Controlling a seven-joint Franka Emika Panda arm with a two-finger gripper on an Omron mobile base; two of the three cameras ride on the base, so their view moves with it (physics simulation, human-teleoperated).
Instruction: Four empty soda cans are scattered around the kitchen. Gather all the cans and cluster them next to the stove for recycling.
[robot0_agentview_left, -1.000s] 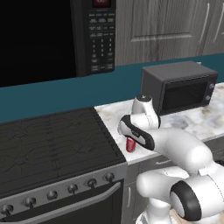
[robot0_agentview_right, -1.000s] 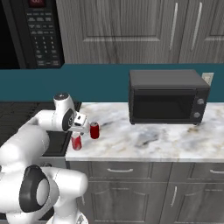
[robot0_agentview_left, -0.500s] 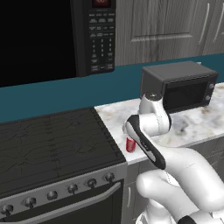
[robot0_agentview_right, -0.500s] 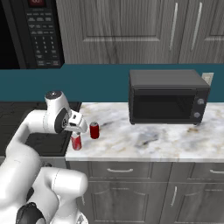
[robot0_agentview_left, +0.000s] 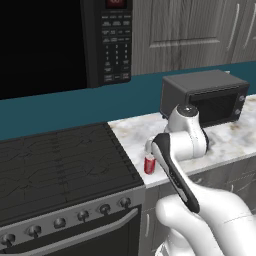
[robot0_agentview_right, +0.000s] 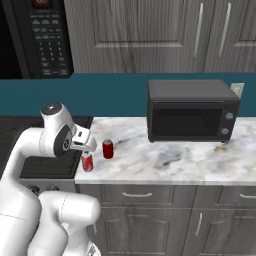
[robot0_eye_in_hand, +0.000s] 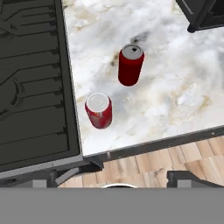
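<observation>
Over the marble counter (robot0_agentview_left: 130, 131), in the left base view, the white arm bends down from the lower right, and its hand hangs just above a red soda can (robot0_agentview_left: 149, 164) that stands upright near the counter's front edge. The can is close beside the right side of the black stove (robot0_agentview_left: 60, 165), whose dark grates and row of knobs lie to the gripper's left. Behind the arm sits a boxy black countertop microwave (robot0_agentview_left: 205, 95); a keypad microwave (robot0_agentview_left: 112, 42) hangs on the wall above the stove.

In the right base view the gripper (robot0_agentview_right: 86, 148) sits directly over the near can (robot0_agentview_right: 87, 162), not touching it. A second red can (robot0_agentview_right: 107, 149) stands just beyond and to the right of the gripper, apart from the first. The stove's edge (robot0_agentview_right: 45, 167) is just left of the gripper, and the countertop microwave (robot0_agentview_right: 190, 111) is well off to its right.

In the hand view the two dark finger tips (robot0_eye_in_hand: 186, 178) stand spread wide at the bottom with nothing between them: the gripper is released. Below the hand both cans stand upright on the marble, the nearer one (robot0_eye_in_hand: 99, 110) just beside the stove's side (robot0_eye_in_hand: 30, 87), the farther one (robot0_eye_in_hand: 130, 64) more toward the countertop microwave's corner (robot0_eye_in_hand: 201, 15).
</observation>
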